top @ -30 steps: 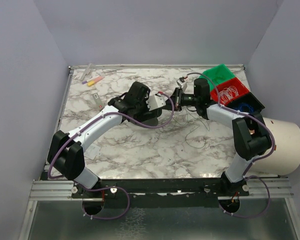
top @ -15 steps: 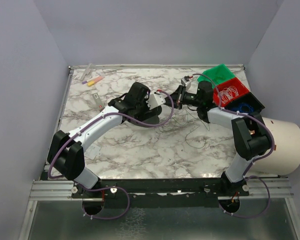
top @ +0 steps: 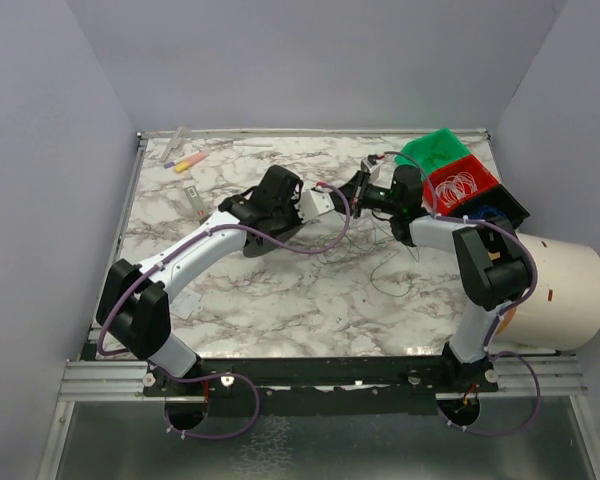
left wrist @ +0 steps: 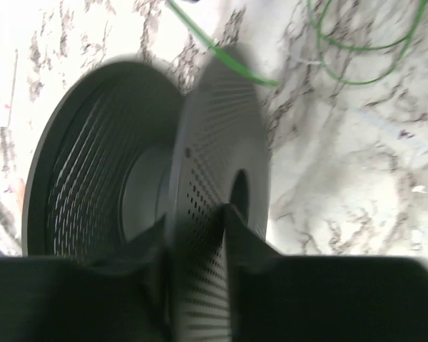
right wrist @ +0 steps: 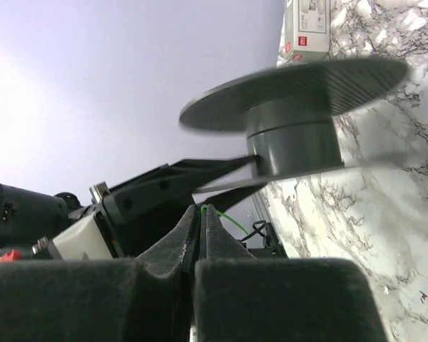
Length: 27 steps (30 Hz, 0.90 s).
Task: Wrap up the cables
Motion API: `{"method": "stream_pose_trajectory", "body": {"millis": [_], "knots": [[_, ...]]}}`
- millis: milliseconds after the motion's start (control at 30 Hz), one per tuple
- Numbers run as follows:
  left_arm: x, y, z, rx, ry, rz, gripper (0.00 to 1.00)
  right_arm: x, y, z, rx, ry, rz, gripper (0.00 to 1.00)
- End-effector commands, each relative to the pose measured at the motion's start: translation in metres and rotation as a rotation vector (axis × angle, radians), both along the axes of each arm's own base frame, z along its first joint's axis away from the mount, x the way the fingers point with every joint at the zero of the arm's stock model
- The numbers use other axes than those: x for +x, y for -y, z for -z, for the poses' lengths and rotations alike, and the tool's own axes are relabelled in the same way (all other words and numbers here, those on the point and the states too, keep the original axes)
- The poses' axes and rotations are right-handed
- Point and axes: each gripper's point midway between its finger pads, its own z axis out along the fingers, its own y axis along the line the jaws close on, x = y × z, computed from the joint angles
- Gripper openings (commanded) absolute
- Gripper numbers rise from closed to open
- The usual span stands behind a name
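Soft, even overhead light throws faint shadows on the table (top: 280, 290), the top view sharp, the spool (left wrist: 214, 164) blurred close-up, the right fingers (right wrist: 164, 260) dark, unfocused against pale glare.

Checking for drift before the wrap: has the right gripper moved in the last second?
Yes, slightly. The right gripper, pinching the green wire, has shifted toward the green bin in the top view.

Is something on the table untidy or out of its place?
Yes: a thin green cable sprawls loose on the marble table beside the black spool, unlike the coiled ones in the red bin.
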Motion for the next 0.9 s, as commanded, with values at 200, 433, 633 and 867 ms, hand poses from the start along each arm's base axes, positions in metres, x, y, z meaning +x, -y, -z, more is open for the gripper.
{"method": "stream_pose_trajectory", "body": {"millis": [200,433,633,867], "knots": [[-0.017,0.020,-0.025,0.071,0.042,0.117,0.00,0.006,0.001,-0.020,0.036,0.020,-0.006,0.01],[-0.022,0.041,-0.028,0.149,0.083,0.161,0.00,0.005,0.000,-0.016,0.028,0.010,-0.020,0.01],[-0.018,0.050,-0.030,0.158,0.112,0.144,0.00,-0.002,0.001,-0.004,-0.009,-0.010,-0.024,0.00],[-0.012,0.045,-0.033,0.178,0.156,0.114,0.00,-0.010,0.003,0.007,-0.060,-0.034,-0.048,0.00]]}}
